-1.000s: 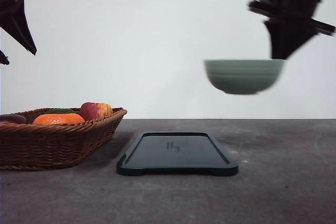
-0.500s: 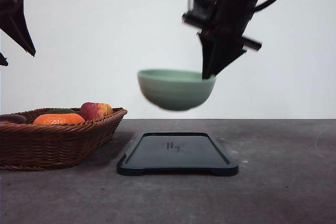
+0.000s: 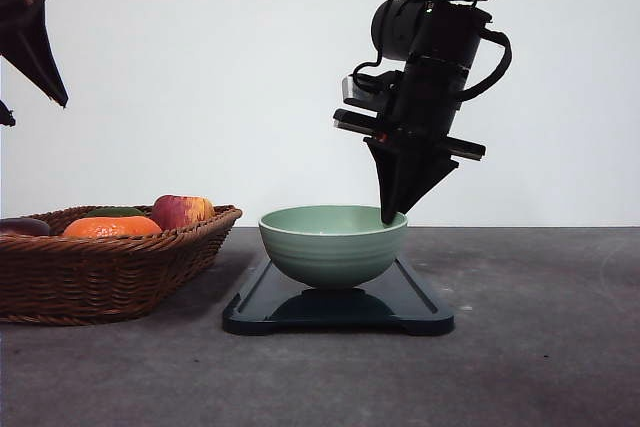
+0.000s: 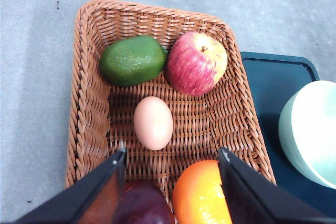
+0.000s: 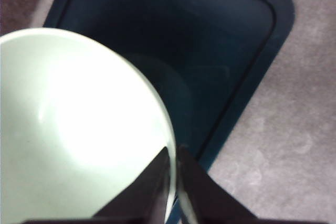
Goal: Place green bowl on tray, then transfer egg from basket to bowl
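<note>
The green bowl point(image 3: 333, 245) sits on the tray point(image 3: 418, 309), its rim pinched by the right hand point(image 3: 392, 215); the left hand point(image 4: 170, 174), fingers apart, hovers over the basket point(image 4: 89, 98).

No readable text or labels, seemingly, anywhere.

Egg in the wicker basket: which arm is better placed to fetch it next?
Left. Its open gripper hangs right over the beige egg in the brown woven basket; the right gripper is clamped on the pale green bowl's rim.

Dark grey, seemingly stone-like table point(image 3: 540, 347), wicker basket point(image 3: 100, 277) at left, tray point(image 3: 420, 315) centred beside it
</note>
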